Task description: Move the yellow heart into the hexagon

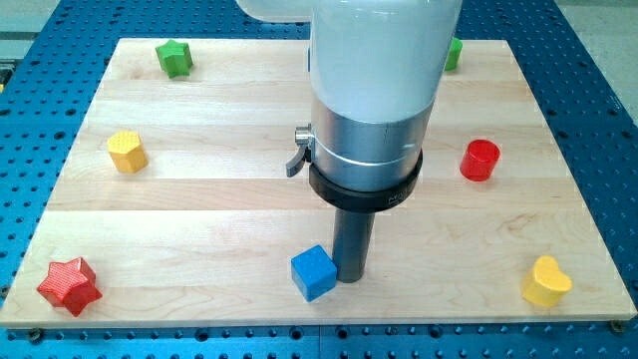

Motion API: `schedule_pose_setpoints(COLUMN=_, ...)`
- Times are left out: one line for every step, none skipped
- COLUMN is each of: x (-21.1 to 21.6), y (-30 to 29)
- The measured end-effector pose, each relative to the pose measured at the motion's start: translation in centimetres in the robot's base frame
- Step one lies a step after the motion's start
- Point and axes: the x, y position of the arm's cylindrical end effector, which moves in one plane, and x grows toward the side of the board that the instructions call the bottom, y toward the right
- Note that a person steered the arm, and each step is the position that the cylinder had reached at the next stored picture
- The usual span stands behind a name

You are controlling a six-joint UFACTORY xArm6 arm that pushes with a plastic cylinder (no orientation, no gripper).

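Observation:
The yellow heart (546, 281) lies near the board's bottom right corner. The yellow hexagon (127, 151) sits at the view's left, about mid-height. My tip (350, 276) is near the bottom centre, touching or nearly touching the right side of a blue cube (314, 272). The tip is far to the left of the heart and far to the right of the hexagon.
A red star (70, 284) lies at the bottom left corner. A green star (173, 57) sits at the top left. A red cylinder (480, 160) stands at the right. A green block (453, 54) shows at the top, partly hidden behind the arm. The wooden board (199, 199) rests on a blue perforated table.

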Motion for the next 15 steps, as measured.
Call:
schedule_pose_setpoints(x=0.0, y=0.0)
schedule_pose_setpoints(x=0.0, y=0.0)
schedule_pose_setpoints(x=0.1, y=0.0)
schedule_pose_setpoints(x=-4.0, y=0.0)
schedule_pose_setpoints(x=-4.2, y=5.0)
schedule_pose_setpoints(x=-5.3, y=13.1)
schedule_pose_setpoints(x=-1.3, y=21.5)
schedule_pose_setpoints(x=3.8, y=26.5)
schedule_pose_setpoints(x=3.7, y=24.1)
schedule_pose_setpoints(x=2.6, y=15.1)
schedule_pose_setpoints(x=-1.3, y=10.5)
schedule_pose_setpoints(x=-1.4, y=11.5)
schedule_pose_setpoints(x=-3.5, y=2.9)
schedule_pose_setpoints(x=-3.8, y=-1.2)
schedule_pose_setpoints(x=-5.2, y=-4.4)
